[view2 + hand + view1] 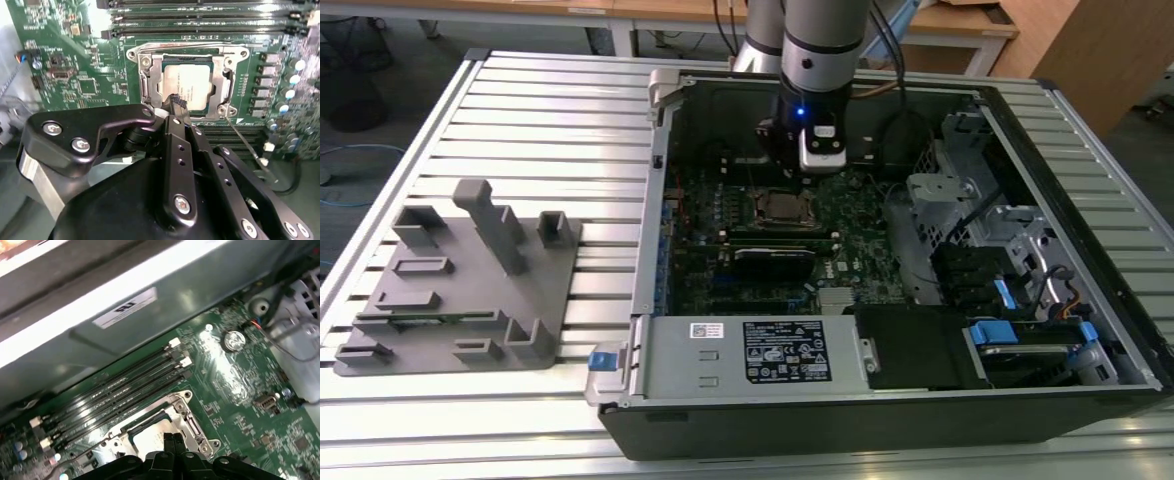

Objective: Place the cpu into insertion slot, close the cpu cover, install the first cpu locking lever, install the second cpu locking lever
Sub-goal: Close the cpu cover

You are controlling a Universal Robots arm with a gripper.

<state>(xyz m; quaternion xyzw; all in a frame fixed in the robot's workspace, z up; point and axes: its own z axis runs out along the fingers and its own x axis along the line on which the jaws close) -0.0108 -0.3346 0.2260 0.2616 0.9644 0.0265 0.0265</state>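
Observation:
The cpu [187,82] lies flat in the insertion slot [783,207] on the green motherboard, its pale face showing through the cut-out of the cpu cover [156,75]. The cover lies down over the chip. A thin metal locking lever [247,147] sticks out free from one corner of the socket. My gripper [177,102] is shut, with nothing seen between its fingers. Its tip is at the cover's edge beside the chip. In the first wrist view the gripper [173,440] points at the cpu [147,437]. In the exterior view the gripper [817,165] hangs just behind the socket.
Long black memory slots [200,20] run beside the socket, towards the case wall [125,305]. A power-supply box [747,352] sits at the case front and a drive cage [974,230] on the exterior view's right. A grey fixture [454,290] stands on the table at that view's left.

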